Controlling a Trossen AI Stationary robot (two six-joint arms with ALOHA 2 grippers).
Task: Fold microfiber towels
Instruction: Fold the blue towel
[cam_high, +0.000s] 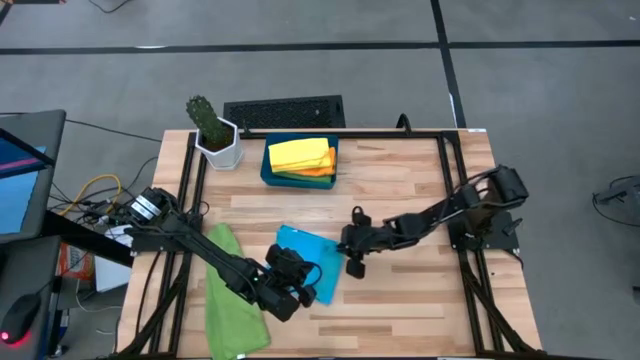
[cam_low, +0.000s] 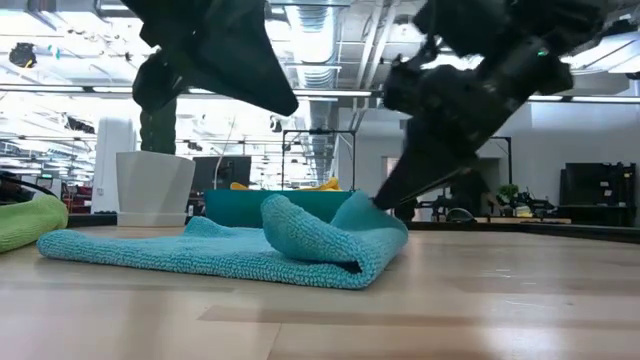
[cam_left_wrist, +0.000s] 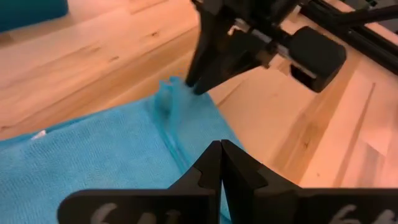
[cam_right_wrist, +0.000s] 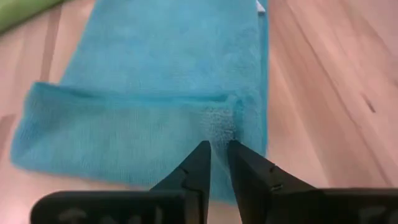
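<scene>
Step in hand, as judged: folding the sky-blue towel (cam_high: 305, 262), which lies near the middle of the table (cam_high: 400, 190), between the two arms. One edge is already doubled over into a soft roll, visible in the low view (cam_low: 320, 235).

The right gripper (cam_right_wrist: 219, 163) is at the towel's right edge. Its fingers (cam_right_wrist: 198, 168) stand a narrow gap apart, tips at a raised pinch of cloth. Whether the cloth is firmly clamped cannot be told; the fingers appear to be nearing a grip on the fold's edge.

The left gripper (cam_left_wrist: 221, 163) has its fingers pressed together with nothing between them. It hovers over the near part of the same towel.

Next move, as judged: the right gripper needs a secure pinch on the edge, then a lift and carry across the towel so the layers line up. The cloth is limp and may slip or bunch.

A green towel (cam_high: 235, 295) lies crumpled at the near left. Yellow and orange towels (cam_high: 300, 157) sit folded in the tray (cam_high: 268, 172) at the far side, beside a potted cactus (cam_high: 212, 130).
</scene>
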